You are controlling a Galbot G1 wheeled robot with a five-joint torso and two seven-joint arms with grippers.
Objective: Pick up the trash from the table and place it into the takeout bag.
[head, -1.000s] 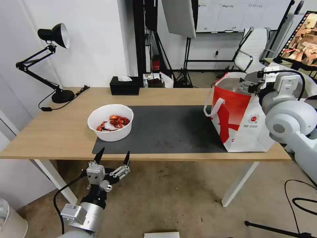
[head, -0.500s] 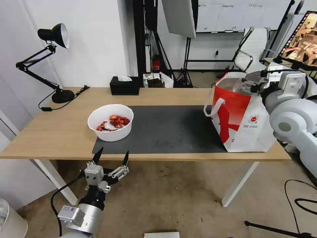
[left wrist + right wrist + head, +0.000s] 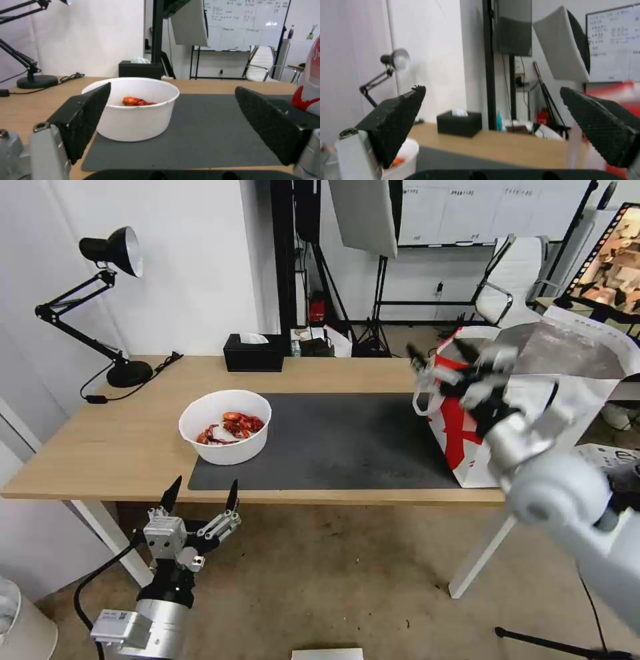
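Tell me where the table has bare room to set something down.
Widest free patch: the dark grey rectangular mat between the white bowl of red shells and the red-and-white takeout bag. Bare wood also lies between the black desk lamp and the bowl. Crowded at the bag, where the open right end effector hangs.

Your left gripper (image 3: 200, 497): low, fingers (image 3: 85, 117) spread wide, pointing level | your right gripper (image 3: 443, 360): raised, arm extended forward-left, fingers (image 3: 395, 120) spread apart, holding nothing
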